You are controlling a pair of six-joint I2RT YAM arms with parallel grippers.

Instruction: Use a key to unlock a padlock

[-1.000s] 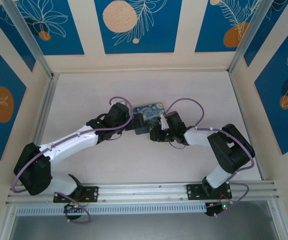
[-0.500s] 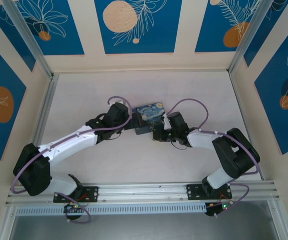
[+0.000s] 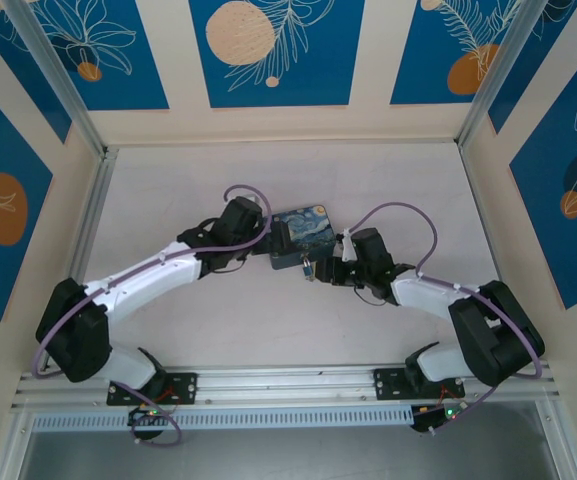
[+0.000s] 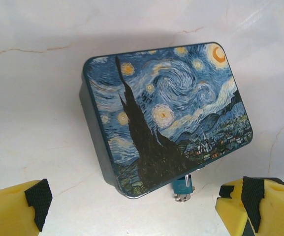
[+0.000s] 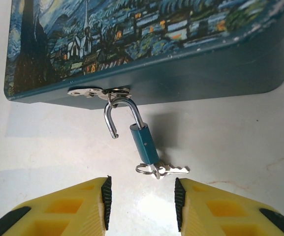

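**A:** What is the left pincer [image 4: 134, 209] doing?

**B:** It is hanging wide open above the tin's left end and gripping nothing. Its yellow fingers [image 4: 14, 209] are standing to either side of the tin's near corner, apart from it.

**A:** And where is the padlock sitting?

**B:** The padlock [image 5: 144, 142] is hanging from the hasp [image 5: 98, 92] on the tin's front wall, and its body seems to be leaning down onto the surface [image 5: 240, 147]. One leg of the shackle [image 5: 122, 110] is standing free of the body, so I am judging it already unlocked. The key [image 5: 170, 170] is lying crosswise at the body's lower end with a little ring beside it. I cannot tell whether it is seated in the keyhole.

**A:** How is it all going to handle?

**B:** I am expecting light, hard, slick metal. The lock is dangling loosely, so a nudge is likely to be swinging it aside. I am favouring a pinch across the key's flat faces, since the narrow, rounded body risks slipping out. The tin is probably light too and may be sliding if pushed.

**A:** And the right pincer?

**B:** The right pincer [image 5: 141, 199] is hovering just short of the key, jaws parted, with nothing between them.
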